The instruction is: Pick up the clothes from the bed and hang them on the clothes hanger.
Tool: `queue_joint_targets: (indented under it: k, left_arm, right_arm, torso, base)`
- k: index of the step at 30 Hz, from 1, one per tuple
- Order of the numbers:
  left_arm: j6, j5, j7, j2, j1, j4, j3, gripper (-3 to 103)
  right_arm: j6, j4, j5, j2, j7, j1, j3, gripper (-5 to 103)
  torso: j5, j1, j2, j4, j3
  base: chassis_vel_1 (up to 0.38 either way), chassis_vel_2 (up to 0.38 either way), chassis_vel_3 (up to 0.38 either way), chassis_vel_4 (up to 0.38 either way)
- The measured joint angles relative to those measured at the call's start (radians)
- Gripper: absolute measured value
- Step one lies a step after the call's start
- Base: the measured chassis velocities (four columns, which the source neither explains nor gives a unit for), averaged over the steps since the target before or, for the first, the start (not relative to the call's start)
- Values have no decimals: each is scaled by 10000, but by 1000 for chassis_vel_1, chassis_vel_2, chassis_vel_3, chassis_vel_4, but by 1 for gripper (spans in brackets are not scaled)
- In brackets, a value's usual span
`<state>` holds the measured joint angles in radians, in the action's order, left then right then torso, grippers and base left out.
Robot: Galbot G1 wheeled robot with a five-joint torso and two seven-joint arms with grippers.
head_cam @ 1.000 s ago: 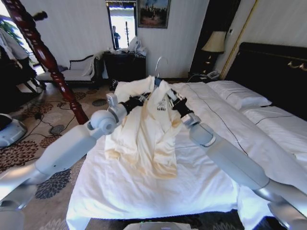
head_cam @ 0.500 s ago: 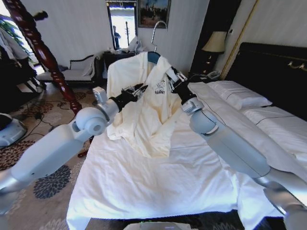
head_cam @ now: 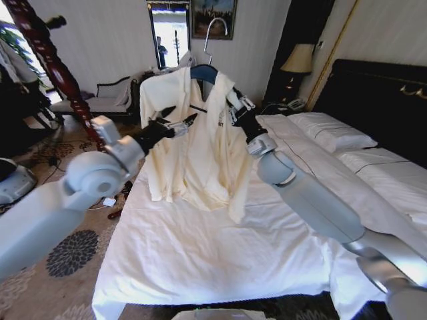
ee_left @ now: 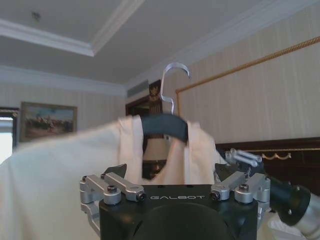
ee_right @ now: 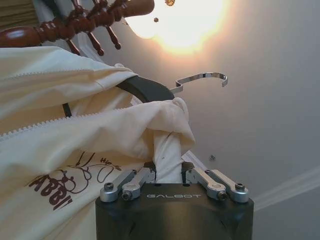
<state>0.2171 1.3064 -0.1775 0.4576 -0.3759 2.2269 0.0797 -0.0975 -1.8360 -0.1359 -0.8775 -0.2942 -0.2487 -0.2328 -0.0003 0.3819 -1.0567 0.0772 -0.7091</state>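
Note:
The cream clothes hang from a slim dark clothes hanger with a silver hook, held up above the white bed. My right gripper is shut on a bunch of fabric at the top's shoulder beside the hanger; the right wrist view shows cloth pinched in the right gripper, under the hanger. My left gripper is open in front of the chest of the top, holding nothing. In the left wrist view its spread fingers face the hanger.
A thick reddish-brown turned wooden post slants at the left over patterned carpet. Behind the bed's foot stand a bench and a dark cabinet. White pillows, a dark headboard and a lamp are at the right.
Both arms have risen, lifting the clothes and hanger off the bed until the top hangs upright. The left gripper has drawn left, off the fabric.

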Motion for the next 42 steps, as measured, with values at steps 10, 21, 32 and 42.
queue_joint_targets:
  k: [10,21,32,42]
  left_arm:
    - [-261,1258,1233,-2281,-343,-424,1730,100]
    - [-2563,1386,6409,-4400,-1179,-2903,1881,96]
    - [-2858,1251,8034,-3822,-1620,-4199,1638,100]
    - [-2186,1714,8940,-4094,-1708,-4132,1634,100]
  right_arm:
    - [356,67,-374,49,14,-434,161,20]
    - [590,-33,-637,154,9,-869,492,20]
    - [1541,-422,-1887,454,143,-1724,954,20]
    - [2369,-422,-2670,323,272,-1765,1082,20]
  torso:
    - [3,-1,2,7,0]
    - [1,-3,2,8,1]
    - [4,-1,1,9,-1]
    - [5,-2,1,6,-1]
  base:
    - [0,0,0,0]
    - [0,0,0,0]
    - [0,0,0,0]
    - [0,0,0,0]
